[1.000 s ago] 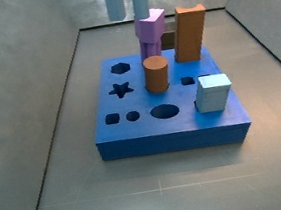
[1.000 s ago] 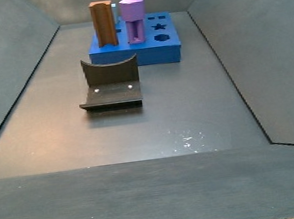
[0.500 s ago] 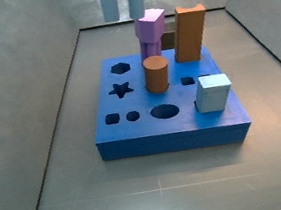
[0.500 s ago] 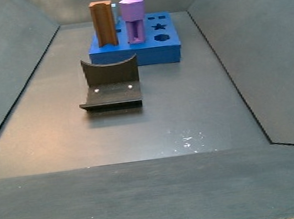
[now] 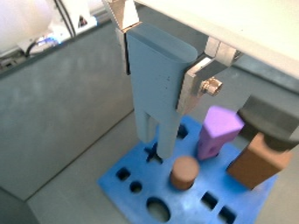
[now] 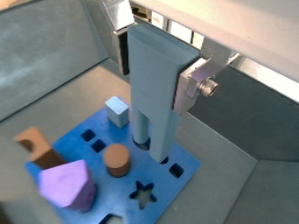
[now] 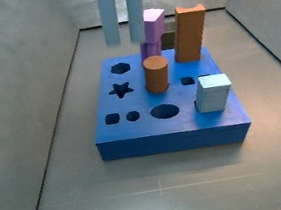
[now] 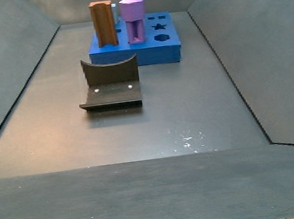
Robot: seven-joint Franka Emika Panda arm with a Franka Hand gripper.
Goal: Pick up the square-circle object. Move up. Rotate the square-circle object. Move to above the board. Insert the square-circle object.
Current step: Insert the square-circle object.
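In both wrist views my gripper [image 5: 160, 61] [image 6: 156, 66] is shut on the square-circle object [image 5: 158, 87] [image 6: 152, 96], a long grey-blue peg hanging upright between the silver fingers. Its narrow lower end points down over the bright-blue board [image 5: 128, 171] [image 6: 187, 171]. In a side view the peg's lower part [image 7: 116, 15] comes down from the top edge, above the board; the gripper itself is out of frame there. The board also shows far back in a side view [image 8: 156, 52], where the peg and gripper are not in view.
On the board stand a tall orange-brown block [image 7: 191, 33], a purple piece [image 7: 153, 32], a brown cylinder [image 7: 156, 74] and a pale cube [image 7: 213, 92]. Open holes lie along its left and front. The fixture [image 8: 111, 83] stands on the floor. Grey walls enclose the bin.
The peg has come lower in the side view, its end reaching further down above the board. The pieces on the board have not moved.
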